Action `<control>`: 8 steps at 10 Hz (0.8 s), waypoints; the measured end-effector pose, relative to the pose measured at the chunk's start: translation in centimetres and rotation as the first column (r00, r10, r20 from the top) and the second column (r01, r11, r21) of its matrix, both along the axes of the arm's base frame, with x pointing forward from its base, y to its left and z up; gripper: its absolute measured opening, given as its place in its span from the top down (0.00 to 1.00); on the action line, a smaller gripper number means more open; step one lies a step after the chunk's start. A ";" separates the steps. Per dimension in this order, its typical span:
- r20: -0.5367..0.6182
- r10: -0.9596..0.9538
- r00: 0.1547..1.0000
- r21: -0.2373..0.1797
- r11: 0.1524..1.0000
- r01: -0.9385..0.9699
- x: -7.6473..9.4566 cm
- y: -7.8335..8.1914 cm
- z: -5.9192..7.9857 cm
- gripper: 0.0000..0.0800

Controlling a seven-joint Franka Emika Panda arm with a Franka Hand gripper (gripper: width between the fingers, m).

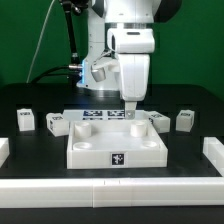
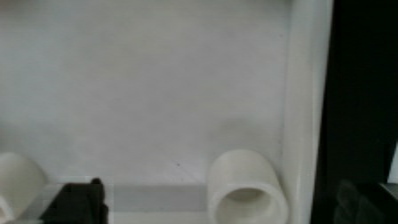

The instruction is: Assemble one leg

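Note:
The large white slab (image 1: 112,143) lies in the middle of the black table, with raised round sockets at its corners. Four small white legs with tags stand beside it: two on the exterior view's left (image 1: 25,120) (image 1: 57,123) and two on its right (image 1: 158,121) (image 1: 184,120). My gripper (image 1: 130,108) hangs low over the slab's far right corner socket (image 1: 138,127). In the wrist view the slab (image 2: 160,90) fills the picture and that socket (image 2: 246,186) lies between my wide-apart fingers (image 2: 75,203). The gripper (image 2: 231,208) is open and holds nothing.
The marker board (image 1: 98,114) lies just behind the slab. White rails run along the table's front edge (image 1: 110,186) and both sides (image 1: 214,152). A second socket (image 2: 11,185) shows at the wrist view's edge. Black table (image 2: 365,90) shows beside the slab's edge.

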State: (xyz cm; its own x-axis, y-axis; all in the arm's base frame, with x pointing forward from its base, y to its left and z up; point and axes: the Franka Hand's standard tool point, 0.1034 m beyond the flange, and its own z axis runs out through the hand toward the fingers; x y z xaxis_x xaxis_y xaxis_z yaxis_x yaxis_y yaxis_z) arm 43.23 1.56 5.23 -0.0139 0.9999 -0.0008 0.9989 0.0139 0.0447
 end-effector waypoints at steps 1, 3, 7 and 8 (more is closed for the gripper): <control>-0.001 0.000 1.000 0.000 1.000 0.000 -0.1 0.0 0.0 0.19; 0.011 0.014 1.000 0.008 1.000 -0.014 -0.8 -0.9 -1.5 0.19; -0.008 -0.020 1.000 0.021 1.000 0.020 -2.7 -1.8 -4.1 0.19; -0.009 -0.022 1.000 0.023 0.999 0.023 -2.8 -1.7 -4.3 0.19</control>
